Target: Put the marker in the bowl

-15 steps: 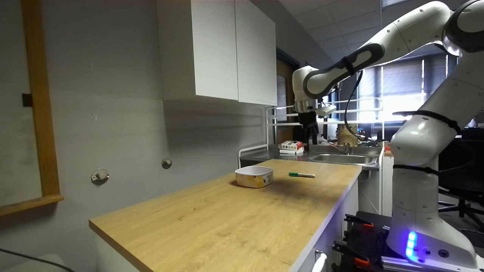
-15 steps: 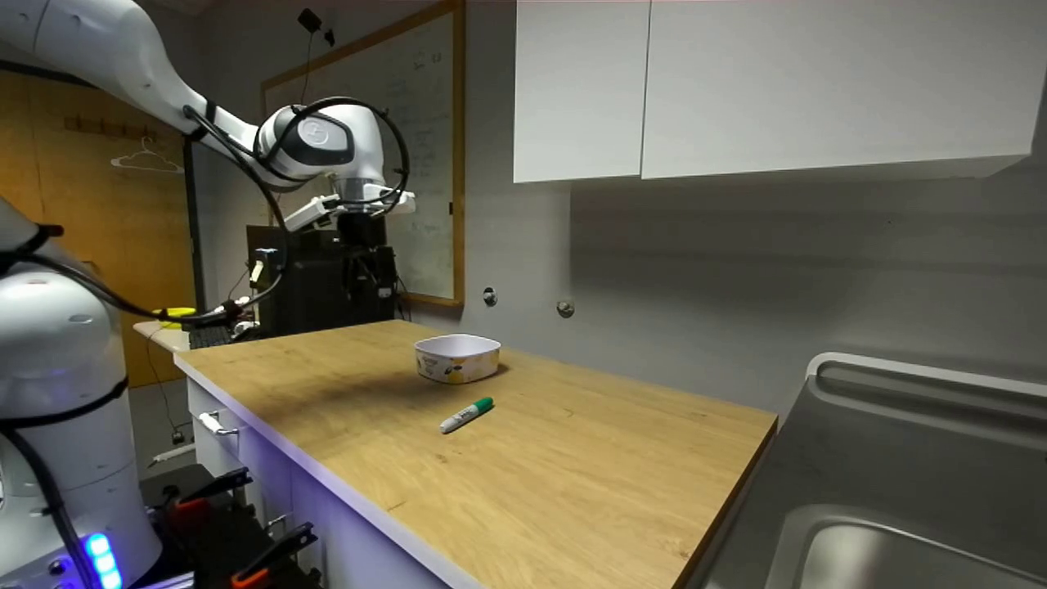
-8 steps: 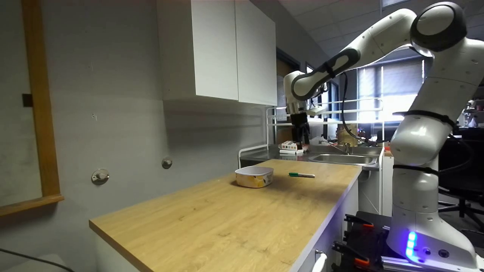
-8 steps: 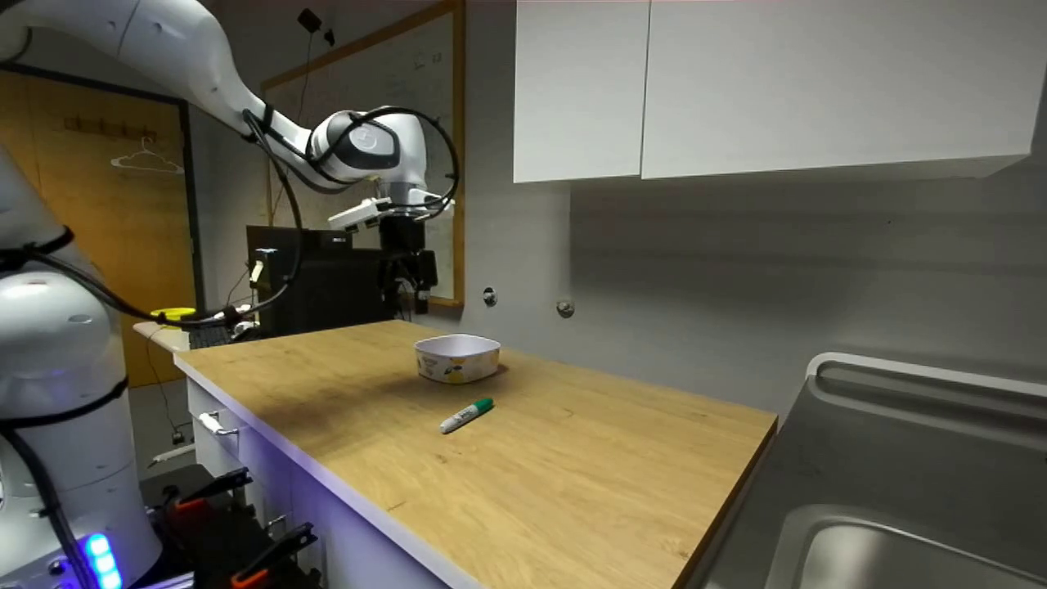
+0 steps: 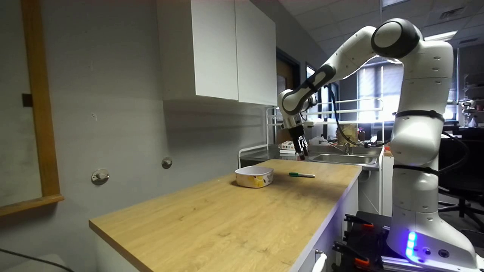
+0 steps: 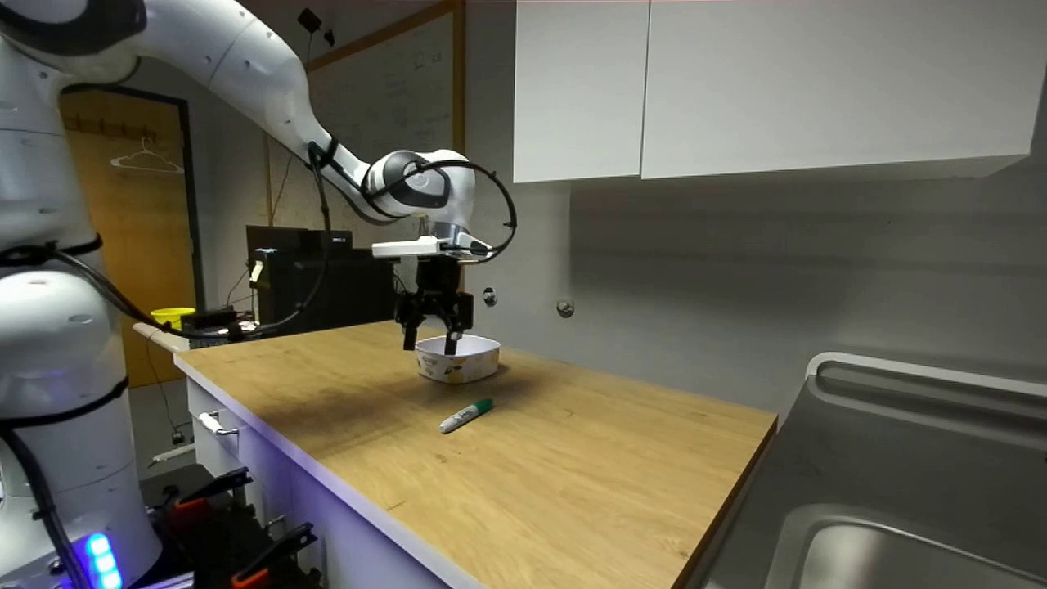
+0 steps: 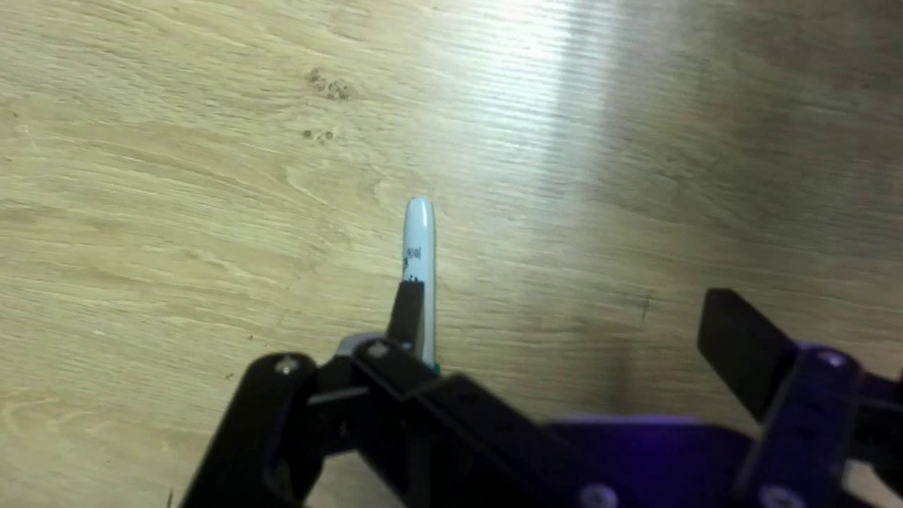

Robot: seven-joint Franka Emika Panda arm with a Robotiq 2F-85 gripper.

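Observation:
The marker has a grey-white barrel and a green cap. It lies on the wooden counter in both exterior views (image 5: 301,175) (image 6: 466,415). The bowl is low, squarish and white with a yellow pattern. It (image 5: 254,178) (image 6: 456,362) stands near the wall side of the counter, apart from the marker. My gripper (image 6: 429,349) is open and empty above the counter; it also shows in an exterior view (image 5: 302,158). In the wrist view (image 7: 564,291) its left finger overlaps the marker (image 7: 419,240), hiding part of it and most of the cap. I cannot make out the bowl there.
The wooden counter (image 5: 211,215) runs along the wall, under white wall cabinets (image 5: 215,49). A metal sink (image 5: 342,159) adjoins its end, and it also shows in an exterior view (image 6: 883,548). Small boxes (image 5: 289,145) stand beside the sink.
The arm has come down and forward over the counter, lowering my gripper toward the marker and bowl area. The hand is now tilted more. The marker and the bowl have not moved.

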